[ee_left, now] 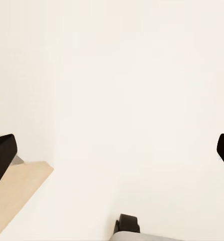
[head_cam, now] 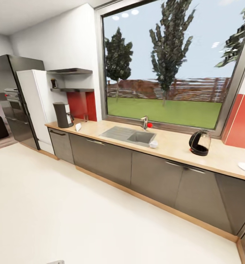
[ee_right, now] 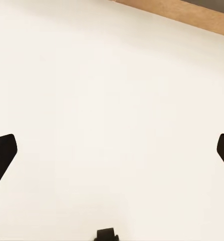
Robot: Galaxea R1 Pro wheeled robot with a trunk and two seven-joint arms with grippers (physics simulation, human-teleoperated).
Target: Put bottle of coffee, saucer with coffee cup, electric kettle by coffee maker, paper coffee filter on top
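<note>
dark glass electric kettle upright on the kitchen countertop, right of sink

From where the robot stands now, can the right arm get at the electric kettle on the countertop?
Probably not yet. The electric kettle stands on the kitchen countertop by the window, across a stretch of bare floor. The right claw is open over the floor. Nothing blocks the way; the robot likely must drive closer first.

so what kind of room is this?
A home kitchen, simulated: long countertop with a sink under a big window, coffee maker and kettle on it, fridge at the left end.
</note>
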